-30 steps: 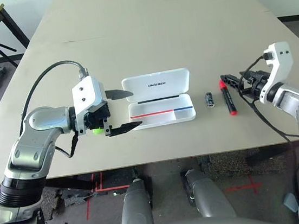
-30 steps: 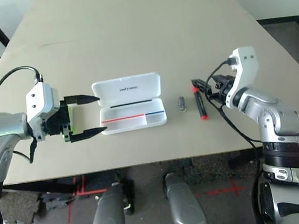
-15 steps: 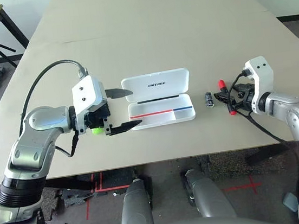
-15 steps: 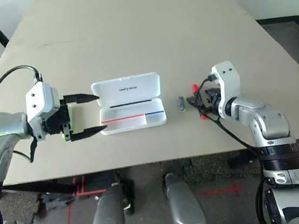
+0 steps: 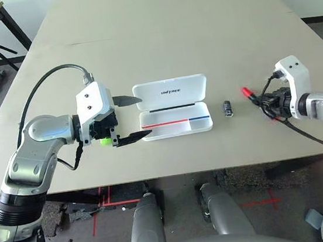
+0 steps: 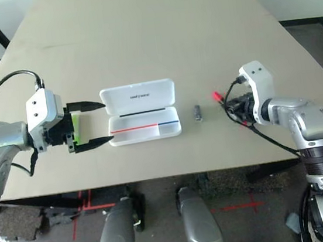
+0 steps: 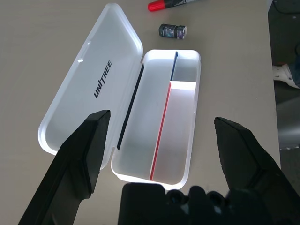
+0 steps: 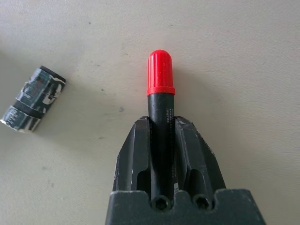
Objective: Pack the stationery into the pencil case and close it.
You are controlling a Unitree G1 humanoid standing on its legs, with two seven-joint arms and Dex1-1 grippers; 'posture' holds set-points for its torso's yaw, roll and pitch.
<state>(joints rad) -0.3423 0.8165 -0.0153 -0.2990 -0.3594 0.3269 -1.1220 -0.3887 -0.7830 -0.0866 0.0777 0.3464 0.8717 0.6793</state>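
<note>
Pinching the black-bodied red-capped marker (image 8: 160, 112) mid-barrel, right gripper (image 8: 161, 140): light, rigid, slippery plastic. Left gripper (image 7: 159, 140) spread wide.

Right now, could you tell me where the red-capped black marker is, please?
The red-capped black marker is clamped in the right tool, at the table's right, beyond the small dark stubby item beside the open white plastic pencil case.

The right gripper (image 8: 161, 140), open above the table a second ago, now clamps the red-capped marker (image 8: 161, 89) between its jaws, cap end projecting beyond the fingertips.
</note>
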